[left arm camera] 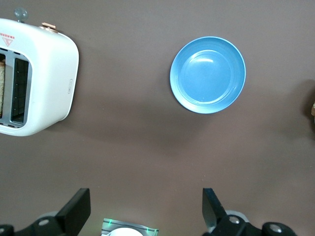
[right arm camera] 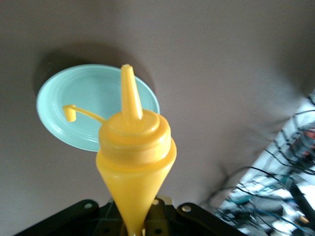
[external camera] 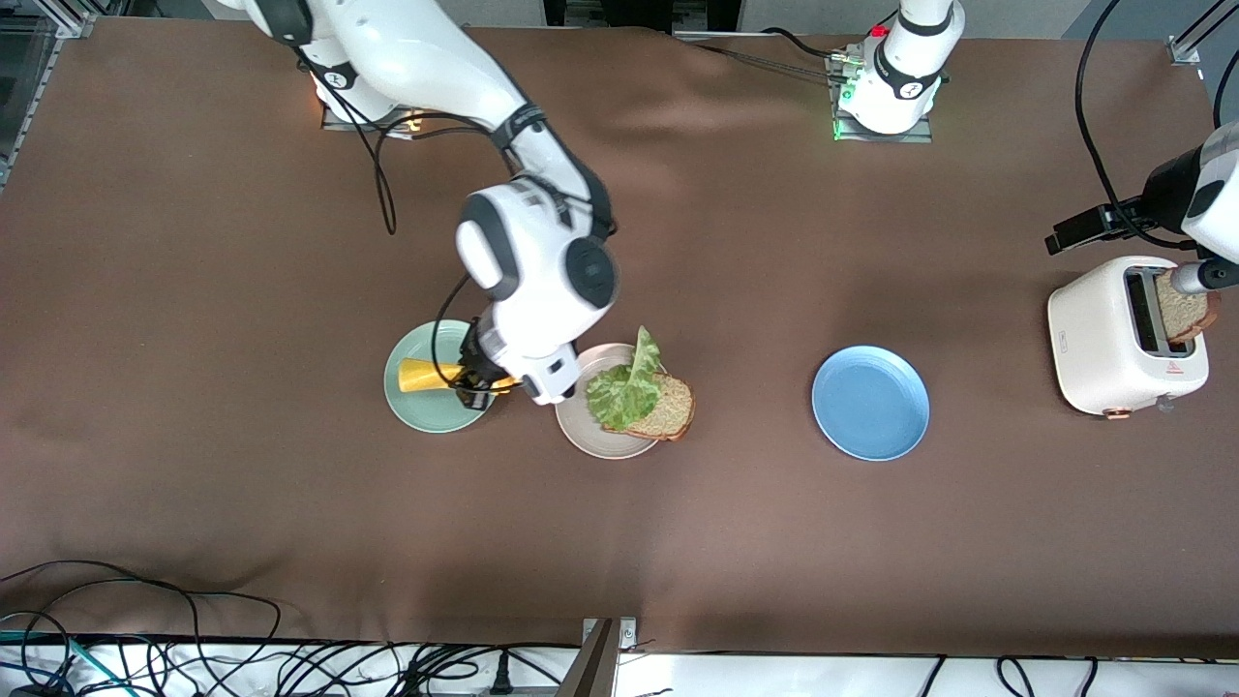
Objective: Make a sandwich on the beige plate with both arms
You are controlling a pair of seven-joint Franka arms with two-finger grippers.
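The beige plate (external camera: 584, 434) holds a brown bread slice (external camera: 668, 414) that overhangs its rim toward the left arm's end. A crinkly green lettuce leaf (external camera: 627, 385) lies on the slice. A second bread slice (external camera: 1183, 312) stands in the white toaster (external camera: 1113, 339). My right gripper (external camera: 474, 382) is over the mint-green plate (external camera: 416, 414), beside the beige plate. It is shut on the middle of a yellow squeeze bottle (right arm camera: 135, 162) that lies sideways in the front view, its nozzle uncapped. My left gripper (left arm camera: 146, 201) hangs high over the table near the toaster, open and holding nothing.
A blue plate (external camera: 870, 403) sits bare between the beige plate and the toaster (left arm camera: 39, 73). The bottle's cap (right arm camera: 69, 114) dangles on its tether over the mint-green plate (right arm camera: 83, 93). Cables run along the table edge nearest the front camera.
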